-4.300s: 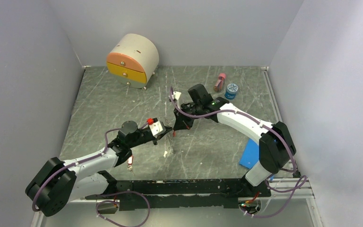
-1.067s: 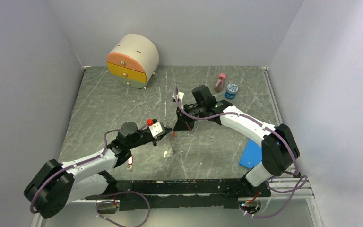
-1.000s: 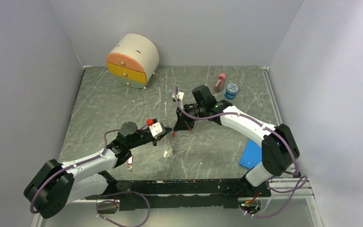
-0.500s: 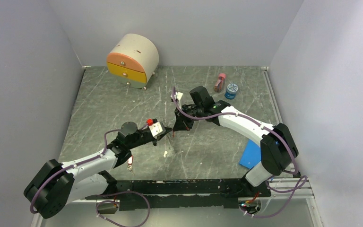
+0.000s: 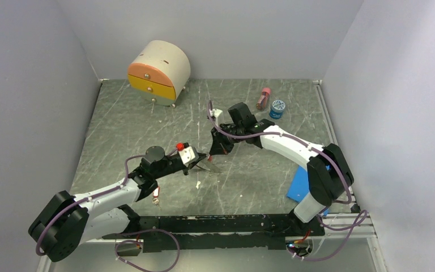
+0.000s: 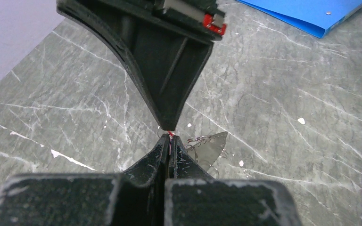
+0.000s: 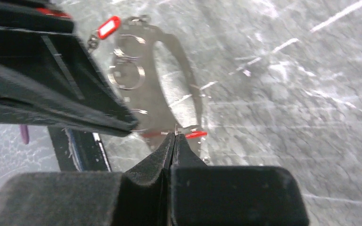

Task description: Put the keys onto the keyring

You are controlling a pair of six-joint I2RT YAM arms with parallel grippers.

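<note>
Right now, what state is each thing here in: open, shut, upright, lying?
Left gripper: shut, tip to tip with the other.
Right gripper: shut, something small and red at its tip.
Red-tagged metal key: lying loose on the table.
Round-topped cabinet with pink and yellow drawers: both drawers shut.
Pink bottle: seems to lie on its side.
Round blue-lidded jar: upright, lid on.
Blue flat folder: lying flat.

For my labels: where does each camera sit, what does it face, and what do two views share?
Top external: above, behind the robot, looking down on the table; both arms show.
Left wrist: faces the right pincer; own fingers below.
Right wrist: faces the left pincer; own fingers below.
Shared: wrist views show both pincers' tips nearly meeting.
</note>
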